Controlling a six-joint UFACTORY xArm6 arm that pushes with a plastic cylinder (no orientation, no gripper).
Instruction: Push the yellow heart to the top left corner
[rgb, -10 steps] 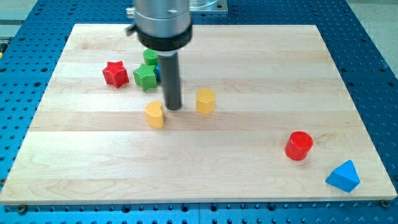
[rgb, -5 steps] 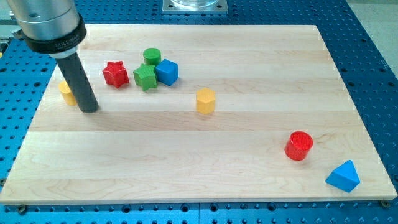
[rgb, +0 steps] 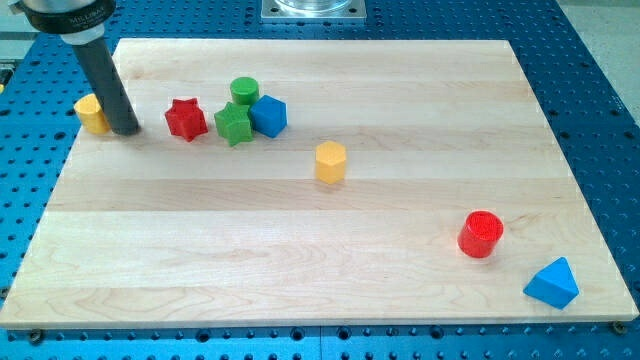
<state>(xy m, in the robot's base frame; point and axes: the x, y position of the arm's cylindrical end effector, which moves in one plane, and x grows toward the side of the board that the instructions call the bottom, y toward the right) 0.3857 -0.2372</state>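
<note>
Yellow heart (rgb: 92, 113) is seen at the tabletop's (rgb: 320, 260) left edge, short of the top left corner. My tip (rgb: 126, 129) is set just beside it, on its right and slightly lower; contact cannot be told. No claw is fitted, only a bare rod. The push is judged to be in its closing stretch. A shove toward the view's top is called for, kept inboard so the heart is not tipped off the edge.
</note>
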